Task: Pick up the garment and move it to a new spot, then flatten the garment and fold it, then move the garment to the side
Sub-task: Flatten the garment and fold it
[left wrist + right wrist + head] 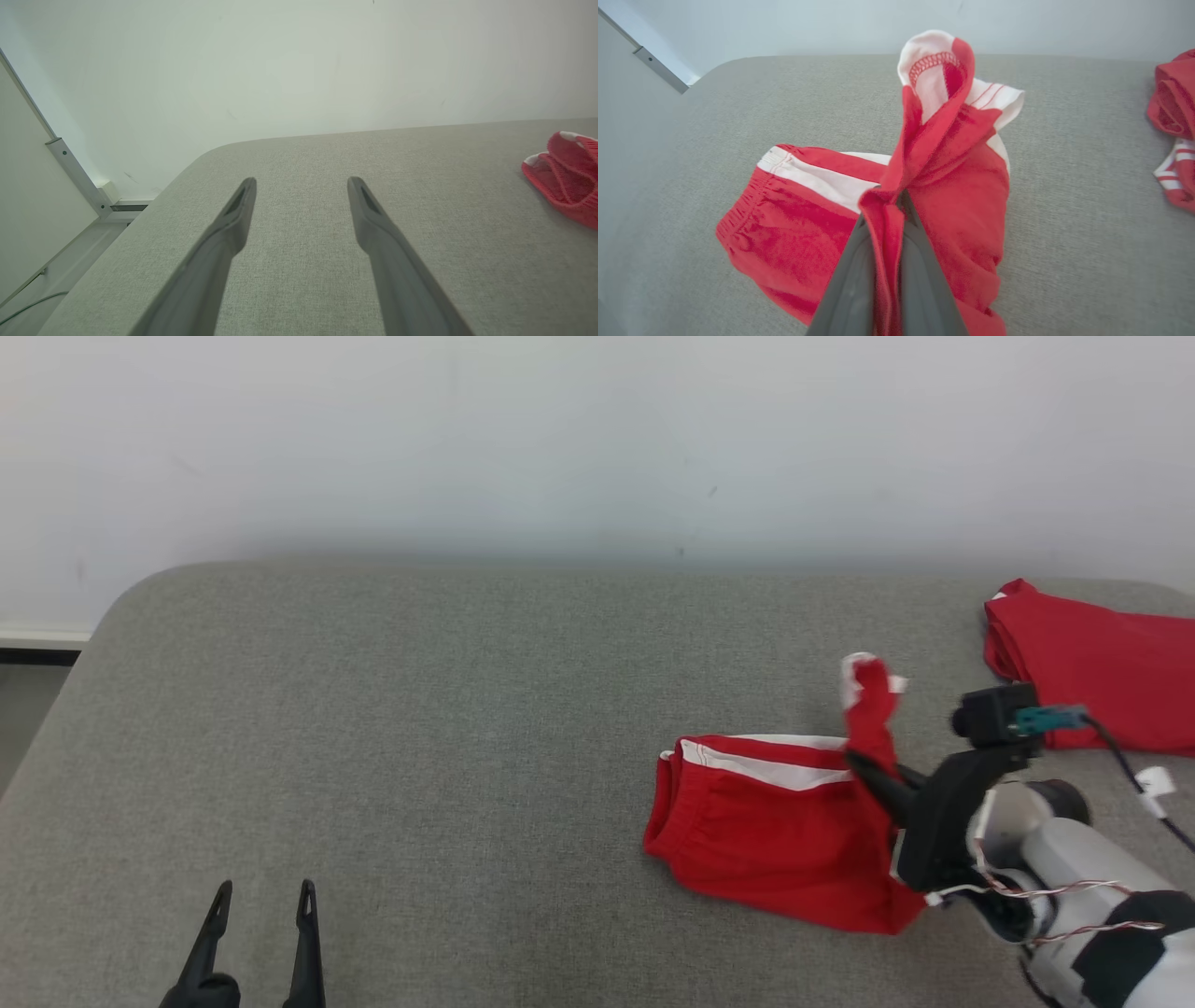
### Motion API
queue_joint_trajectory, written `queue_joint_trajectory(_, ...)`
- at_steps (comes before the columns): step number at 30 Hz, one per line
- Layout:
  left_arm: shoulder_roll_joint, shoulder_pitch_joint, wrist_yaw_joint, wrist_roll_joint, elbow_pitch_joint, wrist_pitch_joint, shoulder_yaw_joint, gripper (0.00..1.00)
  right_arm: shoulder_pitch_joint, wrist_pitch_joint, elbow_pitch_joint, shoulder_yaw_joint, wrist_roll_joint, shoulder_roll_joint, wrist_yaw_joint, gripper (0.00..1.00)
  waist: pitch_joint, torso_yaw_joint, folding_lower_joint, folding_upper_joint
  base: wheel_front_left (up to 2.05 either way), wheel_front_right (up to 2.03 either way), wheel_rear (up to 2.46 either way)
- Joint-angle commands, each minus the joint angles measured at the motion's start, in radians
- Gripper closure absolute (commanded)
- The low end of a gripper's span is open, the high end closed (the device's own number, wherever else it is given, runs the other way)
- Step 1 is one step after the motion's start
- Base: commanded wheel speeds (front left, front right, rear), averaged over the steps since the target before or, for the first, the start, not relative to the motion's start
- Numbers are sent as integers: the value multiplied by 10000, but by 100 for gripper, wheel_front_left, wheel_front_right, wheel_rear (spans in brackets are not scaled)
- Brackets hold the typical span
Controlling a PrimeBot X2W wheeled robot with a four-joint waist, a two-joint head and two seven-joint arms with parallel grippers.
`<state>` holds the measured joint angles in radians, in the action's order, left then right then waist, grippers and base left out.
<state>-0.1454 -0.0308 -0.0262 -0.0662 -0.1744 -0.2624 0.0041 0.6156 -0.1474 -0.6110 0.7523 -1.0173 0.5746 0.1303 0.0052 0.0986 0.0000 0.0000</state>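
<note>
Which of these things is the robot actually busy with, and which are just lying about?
In the job: red shorts, pinched by the right gripper.
Lying about: another red garment at the far right of the table; left gripper, open and holding nothing.

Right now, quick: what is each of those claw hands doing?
Left gripper: open, holding nothing.
Right gripper: shut on a bunched fold of the red shorts, lifting that part up.
</note>
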Motion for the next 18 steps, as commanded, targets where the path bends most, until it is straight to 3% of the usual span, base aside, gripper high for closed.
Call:
queue_joint_trajectory(1, 21, 159, 1, -83, 12, -28, -30, 0, -31, -83, 153, 43, 47, -138, -1, 100, 50, 66, 0, 0, 0, 0, 0)
queue_joint_trajectory(7, 87, 508, -71, -139, -113, -29, -201, 0, 58, -462, 806, 154, 376, -879, -1, 100, 241, 292, 0, 0, 0, 0, 0)
queue_joint_trajectory(18, 270, 1024, -220, -182, -379, -28, -522, 0, 164, -869, -43, 232, 1314, -2148, -1, 100, 537, 845, 0, 0, 0, 0, 0)
